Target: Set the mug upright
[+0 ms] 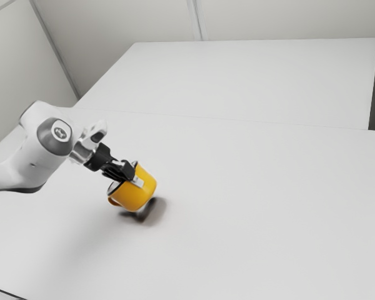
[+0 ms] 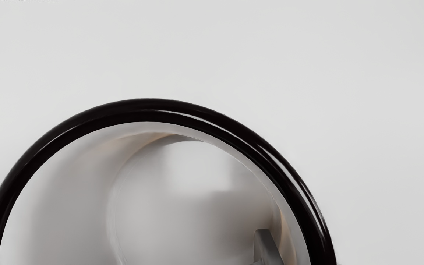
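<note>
The yellow mug is tilted in the exterior view, its dark-rimmed mouth toward the arm and its handle low on the exterior view's left side. My gripper pinches the mug's wall at the rim, and a pale fingertip lies against the outside. In the wrist view the mug shows its black rim and pale inside. There my gripper straddles the rim, with one grey fingertip inside the mug; the outer finger is mostly hidden.
The white table spreads around the mug, with a dark shadow beneath it. A second white surface lies farther back, near the walls. A dark cable runs at the near left corner of the exterior view.
</note>
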Controlling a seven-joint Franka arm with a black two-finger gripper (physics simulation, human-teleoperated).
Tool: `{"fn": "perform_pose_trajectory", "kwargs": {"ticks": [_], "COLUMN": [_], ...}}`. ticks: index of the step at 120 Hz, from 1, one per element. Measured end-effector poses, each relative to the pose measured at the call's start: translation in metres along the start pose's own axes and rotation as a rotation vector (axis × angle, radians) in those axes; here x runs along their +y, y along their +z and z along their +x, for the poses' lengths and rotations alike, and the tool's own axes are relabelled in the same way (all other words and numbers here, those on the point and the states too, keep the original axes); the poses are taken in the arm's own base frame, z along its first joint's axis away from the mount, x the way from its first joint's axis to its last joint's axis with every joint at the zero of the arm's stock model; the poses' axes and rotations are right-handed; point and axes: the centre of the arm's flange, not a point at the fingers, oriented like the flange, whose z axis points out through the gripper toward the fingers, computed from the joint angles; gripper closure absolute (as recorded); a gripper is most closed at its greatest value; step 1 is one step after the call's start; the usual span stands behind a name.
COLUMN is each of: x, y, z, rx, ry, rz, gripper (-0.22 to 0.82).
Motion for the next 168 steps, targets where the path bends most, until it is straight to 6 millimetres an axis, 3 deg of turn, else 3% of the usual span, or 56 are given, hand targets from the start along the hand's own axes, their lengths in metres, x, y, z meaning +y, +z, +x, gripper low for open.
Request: {"fn": "perform_pose_trajectory", "kwargs": {"ticks": [48, 109, 136, 168], "x": [0.016, 0.029, 0.024, 0.018], "y": [0.011, 0.032, 0.056, 0.068], "z": [0.011, -0.004, -0.011, -0.013], "rx": [-0.044, -0.099, -0.134, -0.139], "ry": [-0.073, -0.274, -0.375, -0.471], "rz": [0.366, 0.569, 0.618, 0.649], "gripper": [0.77, 0.78, 0.78, 0.77]}}
